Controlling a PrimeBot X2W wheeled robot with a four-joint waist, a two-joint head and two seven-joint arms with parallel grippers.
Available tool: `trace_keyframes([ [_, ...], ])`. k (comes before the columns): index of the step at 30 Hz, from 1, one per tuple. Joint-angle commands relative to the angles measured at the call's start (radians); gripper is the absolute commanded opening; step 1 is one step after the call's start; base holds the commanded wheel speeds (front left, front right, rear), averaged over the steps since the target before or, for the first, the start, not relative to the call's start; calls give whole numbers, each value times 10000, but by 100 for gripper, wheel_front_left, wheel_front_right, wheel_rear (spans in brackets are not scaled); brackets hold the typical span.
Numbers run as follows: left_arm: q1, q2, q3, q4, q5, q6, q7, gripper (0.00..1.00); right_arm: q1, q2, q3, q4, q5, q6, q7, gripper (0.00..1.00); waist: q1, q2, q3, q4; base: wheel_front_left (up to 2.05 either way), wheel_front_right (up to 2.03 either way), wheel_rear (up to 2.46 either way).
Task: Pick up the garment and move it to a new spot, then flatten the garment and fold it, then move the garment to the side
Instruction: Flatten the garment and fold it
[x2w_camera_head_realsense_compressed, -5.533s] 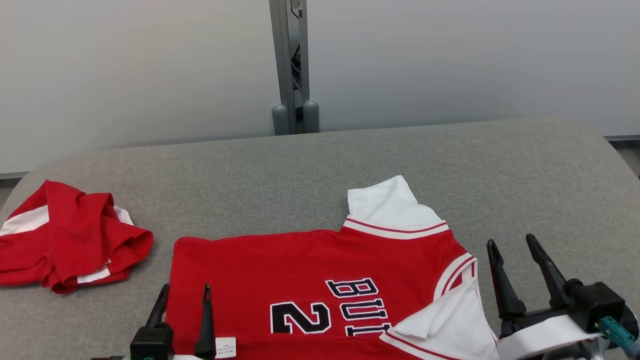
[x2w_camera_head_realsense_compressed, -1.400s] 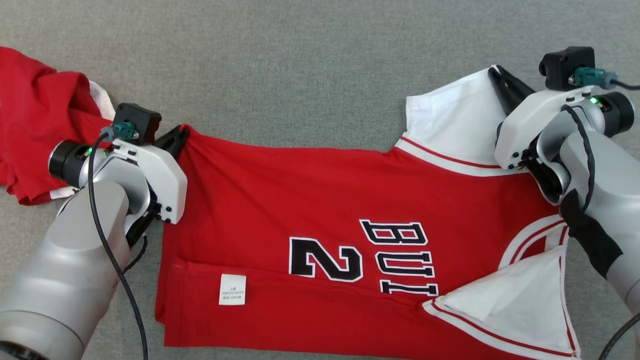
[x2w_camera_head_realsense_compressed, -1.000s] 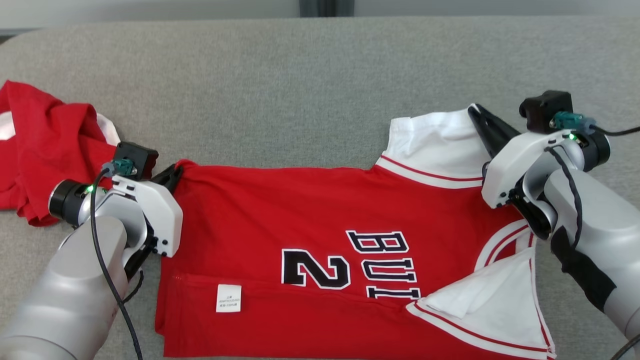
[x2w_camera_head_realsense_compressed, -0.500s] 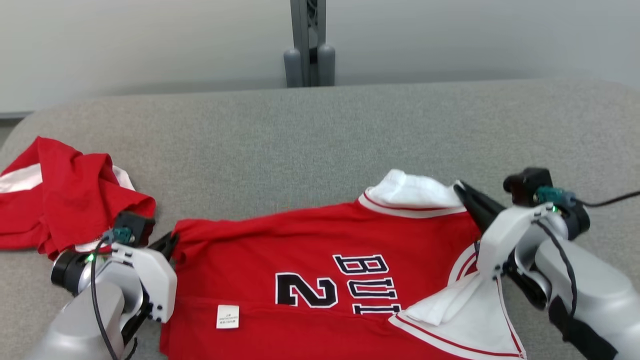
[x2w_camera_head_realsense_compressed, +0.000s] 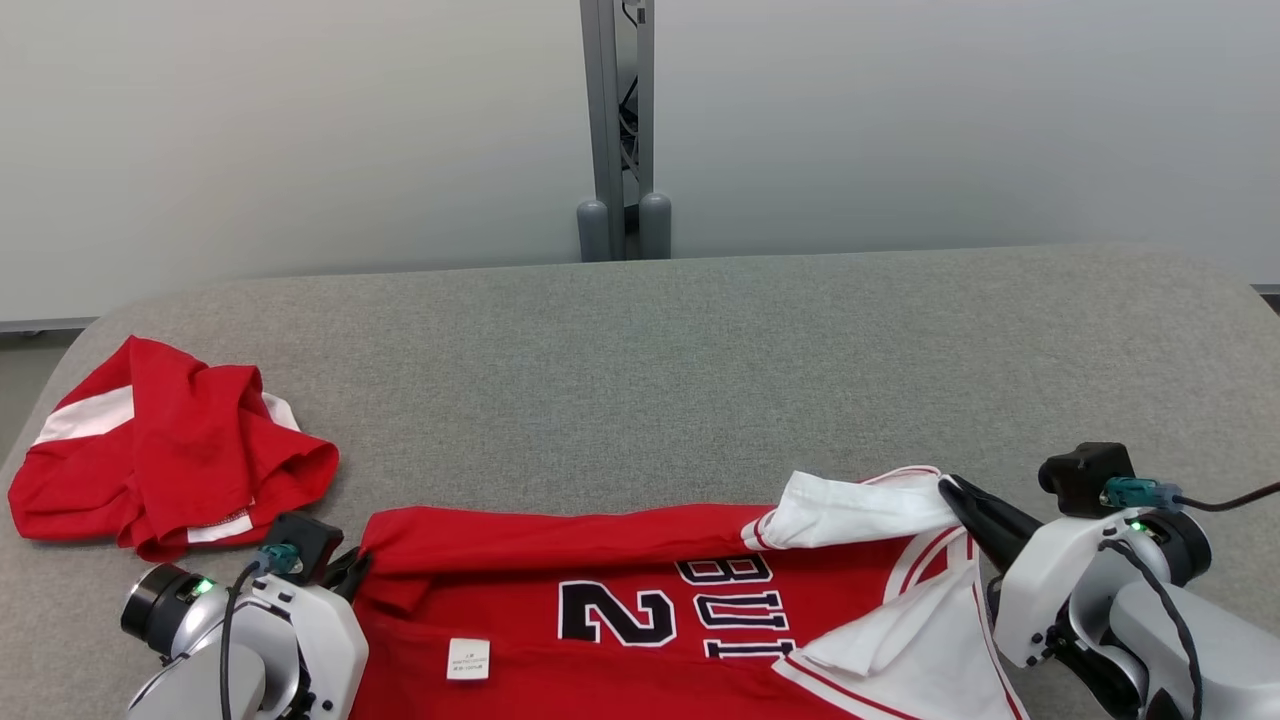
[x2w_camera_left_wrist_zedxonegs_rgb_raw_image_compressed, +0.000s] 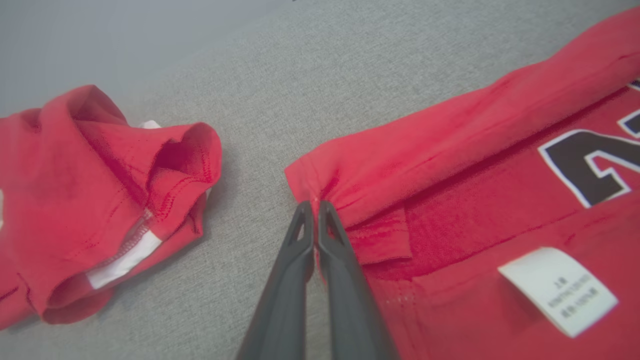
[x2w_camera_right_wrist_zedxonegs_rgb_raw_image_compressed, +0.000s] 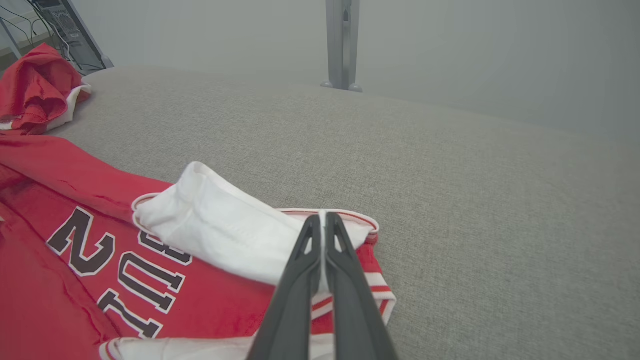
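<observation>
Folding is under way: your left claw (x2w_camera_left_wrist_zedxonegs_rgb_raw_image_compressed: 312, 207) is pinching a hem corner of the red-and-white fabric jersey (x2w_camera_head_realsense_compressed: 640, 545), your right claw (x2w_camera_right_wrist_zedxonegs_rgb_raw_image_compressed: 323, 220) its sleeve. It is lying between them on the grey bench (x2w_camera_head_realsense_compressed: 700, 350), side move pending.

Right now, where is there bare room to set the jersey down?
Bare: the wide grey surface between the jersey and the back edge, and the right end past the right gripper. Crowded: near left, crumpled red garment beside the left gripper.
</observation>
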Motion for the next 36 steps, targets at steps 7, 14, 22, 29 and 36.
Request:
trace_keyframes([
  [7,5,140,-393,-403,503,413,-196,0,365,-453,-236,-398,46,-4,-10,0,0,0,-93,28,0,0,0],
  [14,-58,361,-711,-962,914,847,-195,1,725,-819,-534,-885,-33,-4,14,0,0,0,-214,47,0,0,0],
  [22,283,872,-972,-1835,1112,1246,136,2,1454,-1398,-879,-1923,99,-4,793,0,0,0,-298,-10,0,0,0],
  [29,651,1381,-1314,-2668,1223,1464,868,0,2011,-1837,-1212,-2937,87,-4,1674,0,0,0,-319,-79,0,0,0],
  [36,1008,1817,-1582,-3754,1220,1575,1838,0,2516,-2000,-1611,-3506,-78,-4,2619,0,0,0,-325,-2,0,0,0],
])
